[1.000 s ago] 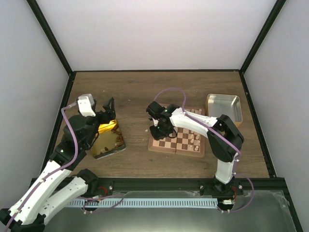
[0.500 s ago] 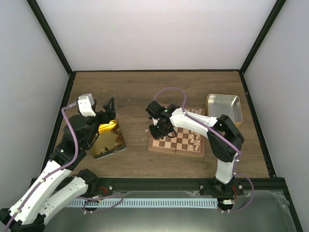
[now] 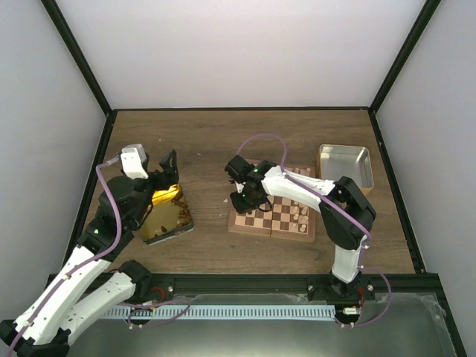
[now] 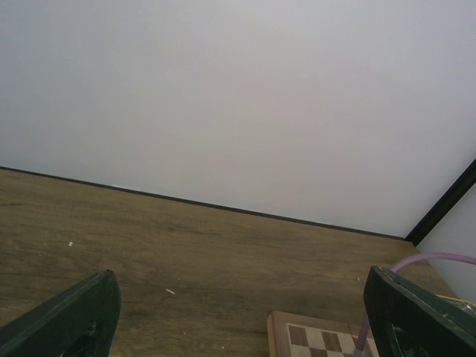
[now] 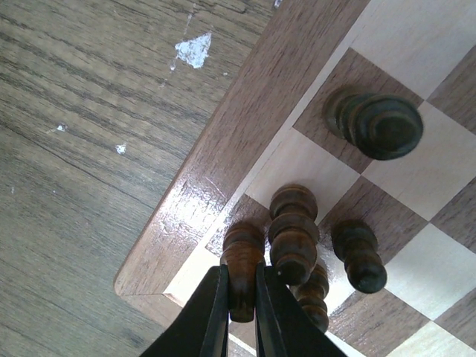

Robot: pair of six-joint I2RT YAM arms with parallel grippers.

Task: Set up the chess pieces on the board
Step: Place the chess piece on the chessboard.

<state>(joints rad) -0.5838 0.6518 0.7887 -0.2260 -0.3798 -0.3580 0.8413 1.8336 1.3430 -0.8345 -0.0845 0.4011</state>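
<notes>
The right end effector [image 5: 239,286] pinches a dark chess piece [image 5: 242,255] at the board [image 5: 223,156] corner. The left end effector [image 4: 238,297] stands wide, empty.

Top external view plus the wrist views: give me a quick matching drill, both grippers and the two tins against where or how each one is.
Column 1:
1. left gripper
2. right gripper
3. silver tin
4. gold tin

Column 2:
A. on the table, right of the board
B. shut on a dark brown piece near a board corner
C. open, holding nothing
D. on the table, left of the board

Pairs: 1-C, 2-B, 3-A, 4-D
</notes>
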